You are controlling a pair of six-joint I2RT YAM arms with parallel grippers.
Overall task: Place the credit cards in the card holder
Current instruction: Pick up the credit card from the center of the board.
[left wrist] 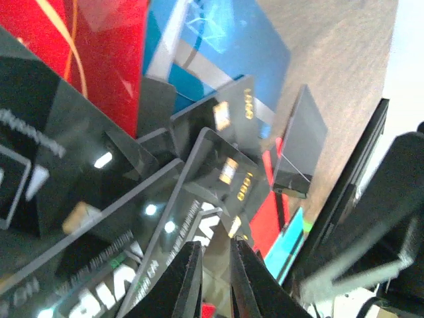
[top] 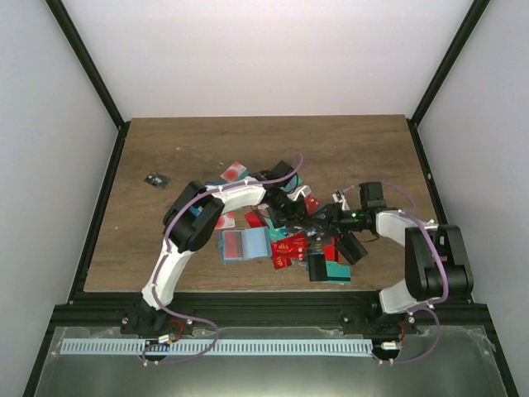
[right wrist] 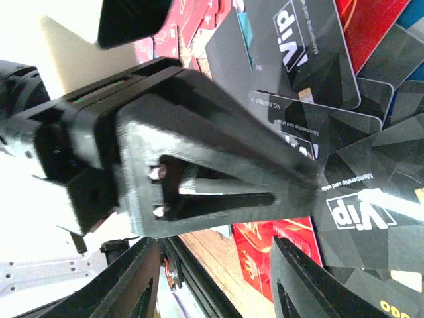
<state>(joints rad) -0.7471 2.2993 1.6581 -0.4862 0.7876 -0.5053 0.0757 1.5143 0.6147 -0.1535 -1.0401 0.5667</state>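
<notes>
Credit cards (top: 285, 244) lie in a loose pile mid-table, red, teal and black. The card holder (top: 254, 242), teal-blue and lying open, sits at the pile's left edge with a red card on it. My left gripper (top: 291, 217) is down in the pile. In its wrist view its jaws (left wrist: 215, 244) stand a narrow slit apart over black VIP cards (left wrist: 228, 172), and I cannot tell whether a card is pinched. My right gripper (top: 321, 225) is half open (right wrist: 213, 245), its fingers apart. It hangs over a red card (right wrist: 291, 252), facing the left gripper's finger (right wrist: 218, 152).
Two black cards lie at the pile's near right. A small black item (top: 154, 179) lies alone at the far left. A black rail (right wrist: 192, 278) marks the table's near edge. White walls enclose the table.
</notes>
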